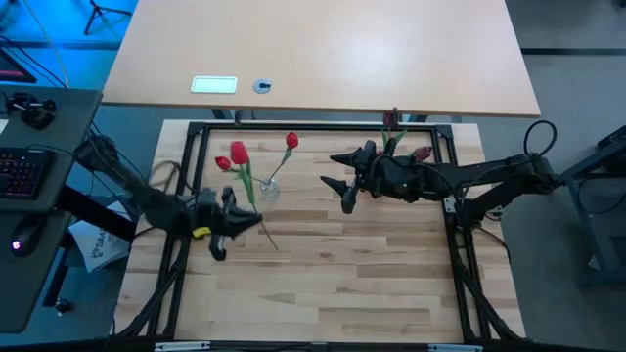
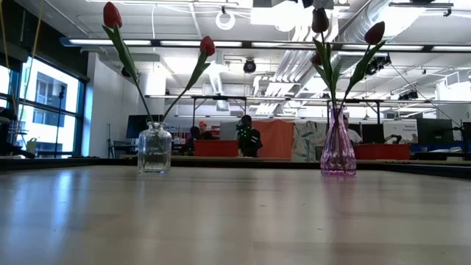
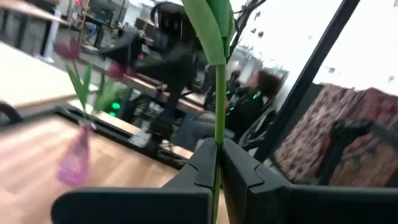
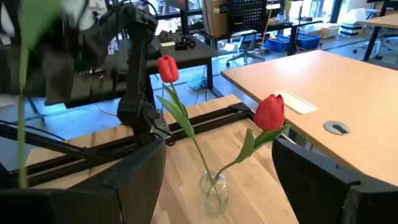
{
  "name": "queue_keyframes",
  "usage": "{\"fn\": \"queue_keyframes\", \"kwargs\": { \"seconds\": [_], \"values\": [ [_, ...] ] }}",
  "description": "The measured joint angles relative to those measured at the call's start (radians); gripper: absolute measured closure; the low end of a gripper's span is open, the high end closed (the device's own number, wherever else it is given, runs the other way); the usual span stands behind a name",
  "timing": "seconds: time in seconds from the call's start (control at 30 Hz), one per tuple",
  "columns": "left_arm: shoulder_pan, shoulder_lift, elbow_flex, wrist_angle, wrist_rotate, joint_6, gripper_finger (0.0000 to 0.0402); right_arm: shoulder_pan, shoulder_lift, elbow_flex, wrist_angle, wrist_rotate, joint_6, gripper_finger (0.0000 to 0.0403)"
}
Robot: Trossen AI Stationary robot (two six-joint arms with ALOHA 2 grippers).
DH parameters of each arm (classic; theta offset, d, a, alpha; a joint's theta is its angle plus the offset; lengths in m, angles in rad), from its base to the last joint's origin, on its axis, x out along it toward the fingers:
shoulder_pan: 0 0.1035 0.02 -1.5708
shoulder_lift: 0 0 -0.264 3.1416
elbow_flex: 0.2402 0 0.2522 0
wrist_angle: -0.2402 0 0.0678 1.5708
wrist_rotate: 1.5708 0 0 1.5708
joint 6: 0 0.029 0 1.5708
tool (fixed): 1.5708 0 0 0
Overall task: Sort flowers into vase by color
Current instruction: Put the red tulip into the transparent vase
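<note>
A clear glass vase [image 1: 266,191] [image 2: 154,147] [image 4: 213,190] stands left of the table's middle with two red tulips in it, their stems in its neck. A pink vase [image 2: 338,147] at the far right holds three maroon tulips [image 2: 320,20]; in the high view my right arm covers most of it. Near the table's left edge, my left gripper [image 1: 243,221] [image 3: 217,163] is shut on another tulip's green stem [image 1: 256,210]. My right gripper [image 1: 337,181] [image 4: 217,146] hangs open right of the clear vase, with nothing between its fingers. My left gripper pinches the tulip's thin green stem [image 3: 217,140] between its two fingers. The fingers come level from the table's left and lie across the stem. The flower is lifted clear of the table. Its lower stem end [image 1: 276,246] sticks out past the fingers toward the near edge.
Black frame rails [image 1: 313,127] run around the wooden table. A light desk [image 1: 323,49] lies beyond the far rail. A keyboard [image 1: 20,171] sits off the left side. People sit in the room behind [image 2: 246,136]. Bare wood [image 1: 323,284] fills the near half.
</note>
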State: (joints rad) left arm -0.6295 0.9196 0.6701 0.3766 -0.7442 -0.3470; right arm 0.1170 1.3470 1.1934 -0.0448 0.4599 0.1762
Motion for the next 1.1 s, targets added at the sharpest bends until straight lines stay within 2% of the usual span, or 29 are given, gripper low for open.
{"fn": "queue_keyframes", "kwargs": {
  "seconds": [0.1, 0.23, 0.43, 0.57, 0.6, 0.73, 0.93, 1.1],
  "values": [
    [-0.008, 0.056, -0.126, 0.219, -0.005, -0.050, 0.0401, -0.006, 0.000, 0.000, 0.000, -0.008, 0.003, 0.0114],
    [-0.006, 0.120, -0.255, 0.452, -0.071, -0.082, 0.0401, -0.007, 0.000, 0.000, -0.004, -0.018, 0.003, 0.0114],
    [0.052, 0.184, -0.349, 0.509, -0.113, -0.006, 0.0401, -0.012, 0.000, 0.000, -0.004, -0.019, 0.002, 0.0114],
    [0.121, 0.218, -0.352, 0.513, -0.126, 0.097, 0.0401, -0.013, 0.000, 0.000, -0.004, -0.018, 0.025, 0.0114],
    [0.138, 0.226, -0.352, 0.514, -0.153, 0.121, 0.0401, -0.013, 0.000, 0.000, -0.004, -0.018, 0.028, 0.0114],
    [0.176, 0.265, -0.330, 0.512, -0.389, 0.149, 0.0401, -0.013, 0.000, 0.000, -0.004, -0.018, 0.059, 0.0114],
    [0.190, 0.349, -0.250, 0.502, -0.439, 0.302, 0.0401, -0.013, 0.000, 0.000, -0.004, -0.017, 0.079, 0.0114],
    [0.196, 0.460, -0.152, 0.496, -0.609, 0.451, 0.0401, -0.013, 0.000, 0.000, -0.004, -0.016, 0.078, 0.0114]
  ]
}}
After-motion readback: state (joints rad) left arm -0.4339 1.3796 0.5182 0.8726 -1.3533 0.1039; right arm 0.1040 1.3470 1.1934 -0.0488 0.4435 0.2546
